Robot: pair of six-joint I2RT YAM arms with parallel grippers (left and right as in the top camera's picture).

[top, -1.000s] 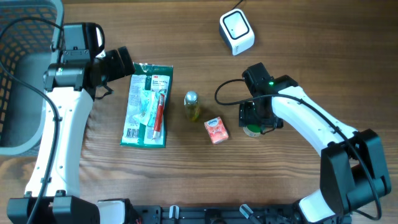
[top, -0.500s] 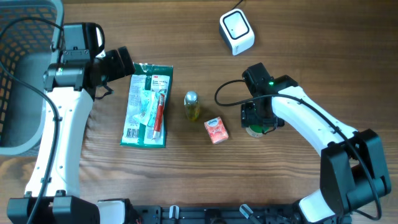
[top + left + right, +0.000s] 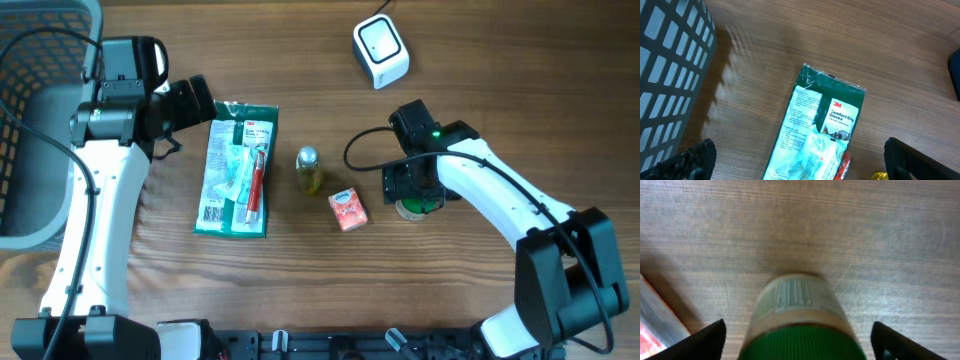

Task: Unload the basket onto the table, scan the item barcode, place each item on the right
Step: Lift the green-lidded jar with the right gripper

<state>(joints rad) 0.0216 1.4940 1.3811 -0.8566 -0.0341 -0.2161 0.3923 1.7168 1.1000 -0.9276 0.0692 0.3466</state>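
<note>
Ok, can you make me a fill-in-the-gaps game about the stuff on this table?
The jar between the right pincer's fingers has a ____ lid.
The left pincer hangs over a packet of ____.
The scanner near the table's far edge is coloured ____.
Missing words: green, gloves, white.

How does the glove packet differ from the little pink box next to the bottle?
The glove packet is large, flat and green-and-white; the pink box is small and blocky. The packet lies by the open left gripper; the box lies beside the right gripper, which stands open around a green-capped jar. Both rest on the table, untouched.
</note>
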